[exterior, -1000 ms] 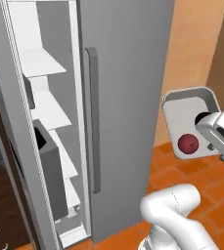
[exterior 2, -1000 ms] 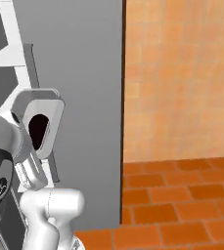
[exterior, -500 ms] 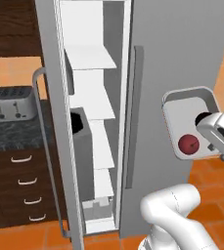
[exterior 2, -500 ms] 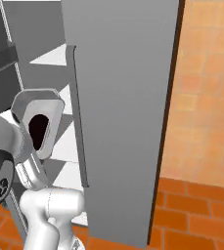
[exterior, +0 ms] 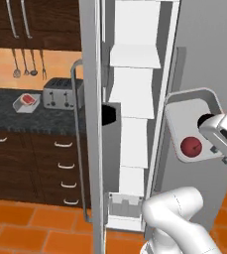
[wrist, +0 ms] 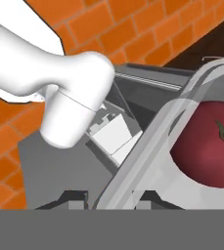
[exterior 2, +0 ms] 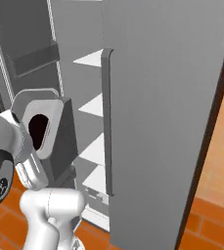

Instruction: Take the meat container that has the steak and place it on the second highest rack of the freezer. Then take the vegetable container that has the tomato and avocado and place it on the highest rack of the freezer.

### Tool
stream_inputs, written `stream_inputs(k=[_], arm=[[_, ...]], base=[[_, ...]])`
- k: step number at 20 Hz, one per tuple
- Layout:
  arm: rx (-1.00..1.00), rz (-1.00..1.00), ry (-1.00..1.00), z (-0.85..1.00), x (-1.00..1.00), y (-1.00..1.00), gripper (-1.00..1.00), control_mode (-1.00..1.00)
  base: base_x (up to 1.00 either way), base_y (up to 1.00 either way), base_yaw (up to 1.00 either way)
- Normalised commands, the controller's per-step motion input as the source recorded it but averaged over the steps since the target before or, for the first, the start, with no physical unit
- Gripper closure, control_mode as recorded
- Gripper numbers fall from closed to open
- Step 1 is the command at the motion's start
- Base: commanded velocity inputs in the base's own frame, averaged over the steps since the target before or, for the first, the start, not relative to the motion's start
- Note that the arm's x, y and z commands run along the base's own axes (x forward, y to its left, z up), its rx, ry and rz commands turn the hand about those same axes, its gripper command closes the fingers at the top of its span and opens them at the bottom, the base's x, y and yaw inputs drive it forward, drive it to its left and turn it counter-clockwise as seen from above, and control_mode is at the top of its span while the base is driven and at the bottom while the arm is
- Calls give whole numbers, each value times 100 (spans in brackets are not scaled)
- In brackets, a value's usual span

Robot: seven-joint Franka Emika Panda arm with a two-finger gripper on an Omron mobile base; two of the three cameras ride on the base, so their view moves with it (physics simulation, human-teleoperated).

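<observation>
My gripper (exterior: 213, 138) is shut on the rim of the clear vegetable container (exterior: 189, 126), held tilted in the air in front of the freezer's closed right door (exterior: 204, 59). Inside it lie the dark-red tomato (exterior: 191, 147) and the blackish avocado (exterior: 204, 120). In the hand view the container rim (wrist: 147, 146) runs between the fingertips of the gripper (wrist: 112, 200), with the tomato (wrist: 209, 146) close up. The freezer (exterior 2: 157, 122) stands with its left door (exterior: 92, 99) open. White shelves show inside; the top one in view (exterior: 135, 56) and the one below (exterior: 131, 101) are bare.
A dark counter (exterior: 6, 116) with a toaster (exterior: 60, 93) and a small pale container holding a red piece (exterior: 27, 101) lies left of the open door. Dark drawers (exterior: 50, 163) sit beneath it. A grey door bin (exterior: 111, 144) juts beside the shelves. The floor is orange tile.
The whole picture has shifted as the base moved: the freezer opening now sits more central and the counter with the toaster has come into view. The container stays in my grip.
</observation>
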Motion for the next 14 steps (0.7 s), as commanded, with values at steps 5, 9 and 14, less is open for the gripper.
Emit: stream_inputs(k=[5, 9, 14], arm=[[0, 0, 0, 0, 0, 0, 100, 100], [0, 0, 0, 0, 0, 0, 100, 100], [-2, 3, -3, 9, 2, 14, 100, -100]], base=[[67, -6, 23], [38, 1, 13], [0, 31, 7]])
